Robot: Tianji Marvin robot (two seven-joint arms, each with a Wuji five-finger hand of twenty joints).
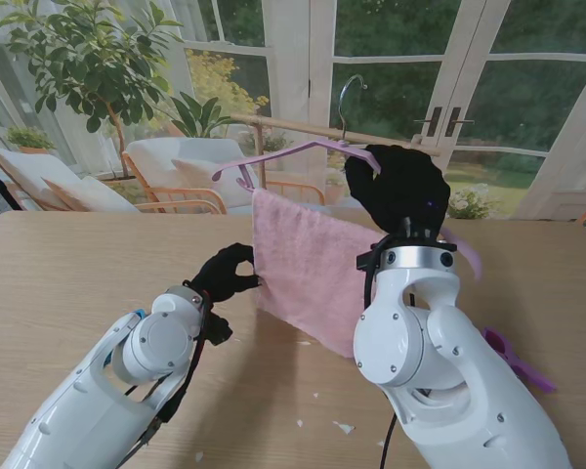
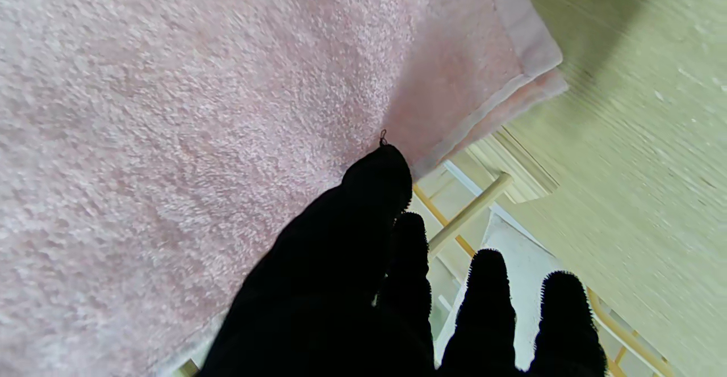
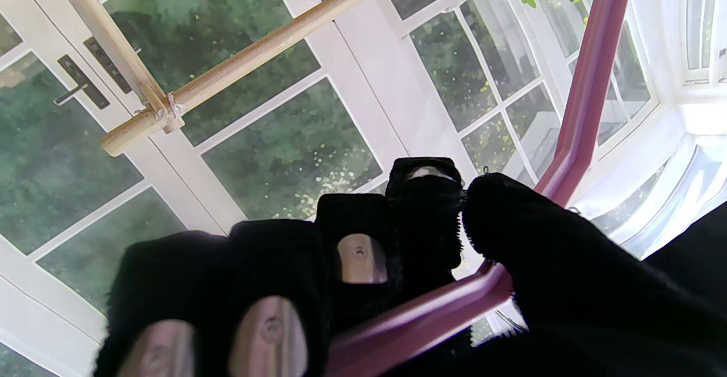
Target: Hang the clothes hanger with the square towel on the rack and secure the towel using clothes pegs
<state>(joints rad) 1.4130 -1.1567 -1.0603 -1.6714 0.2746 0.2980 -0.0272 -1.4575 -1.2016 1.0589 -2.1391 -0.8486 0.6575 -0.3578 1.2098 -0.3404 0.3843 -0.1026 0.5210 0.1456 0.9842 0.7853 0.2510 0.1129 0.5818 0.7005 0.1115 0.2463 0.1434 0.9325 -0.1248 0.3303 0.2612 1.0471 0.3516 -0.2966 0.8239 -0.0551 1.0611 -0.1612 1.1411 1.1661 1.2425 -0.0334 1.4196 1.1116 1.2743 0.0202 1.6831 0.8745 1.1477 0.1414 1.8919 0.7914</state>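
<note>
One gap decides the coming move: the hook of the hanger is held just short of the wooden rail, which runs left to right on the far side. The right hand is closed on the hanger's arm; the left hand is pinched on the towel edge, above the bench.
</note>
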